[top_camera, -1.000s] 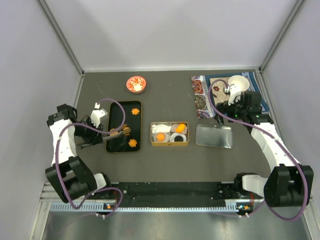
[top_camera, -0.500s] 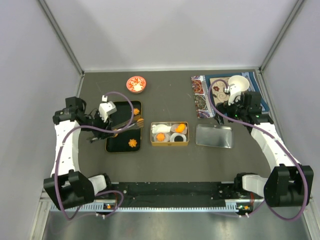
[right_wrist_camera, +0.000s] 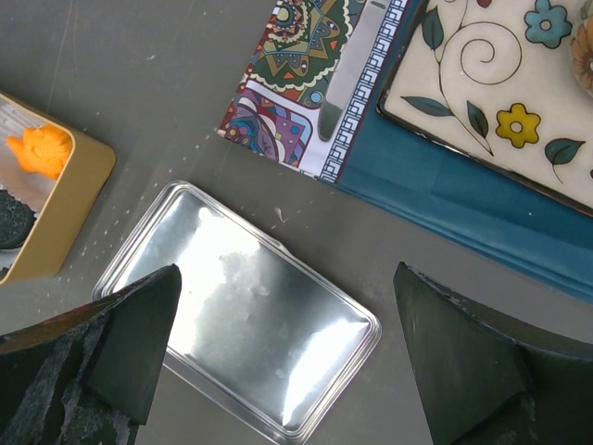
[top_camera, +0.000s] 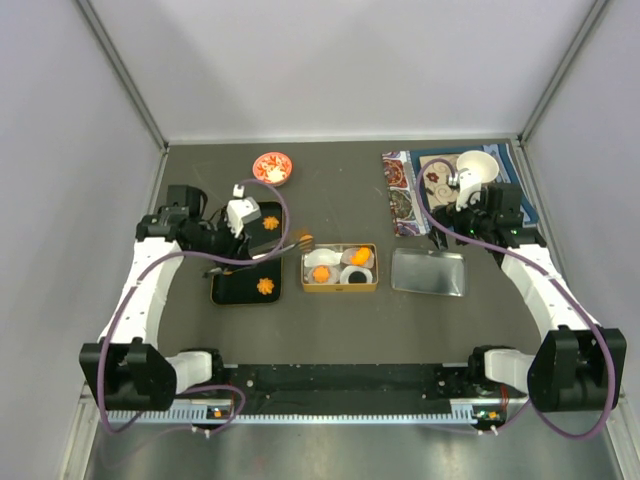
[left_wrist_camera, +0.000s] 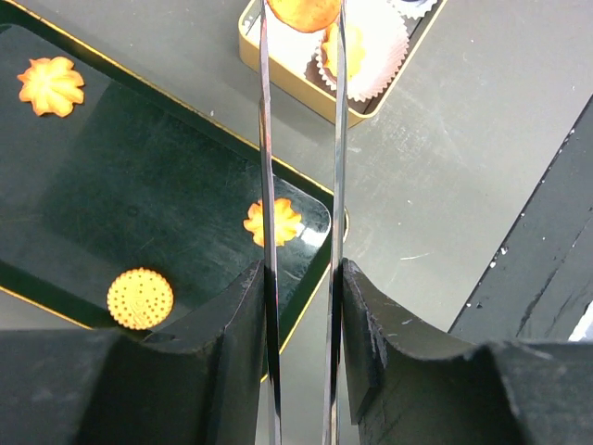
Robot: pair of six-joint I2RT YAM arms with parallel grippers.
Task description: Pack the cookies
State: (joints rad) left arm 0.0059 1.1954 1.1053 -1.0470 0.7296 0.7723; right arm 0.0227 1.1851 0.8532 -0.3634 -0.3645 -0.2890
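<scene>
- A plate painted with blue and yellow flowers, green leaves and a dark curl lies under the right wrist camera. It rests on a blue cloth, with a many-coloured patterned mat at its 9 o'clock. The frame cuts off the plate's far side.
- A round cookie is pinched at the tips of the metal tweezers. The top edge of the left wrist view cuts it off.
- From above, that cookie is a small orange spot at the 10 o'clock corner of the gold tin. Whether it hangs over the tin or over the table cannot be told.
- The left gripper is clenched on the tweezers' two blades, pressing them together on the cookie.
- The right gripper is spread wide and grasps nothing. It hangs above the silver lid, which lies at 3 o'clock from the tin.
- A black tray sits at 9 o'clock from the tin. It carries two flower-shaped cookies and one dotted disc cookie.
- Inside the tin, a white paper cup holds a flower cookie, partly hidden behind a tweezer blade.
- A small red bowl stands at 11 o'clock from the tin. Its contents are too small to make out.
</scene>
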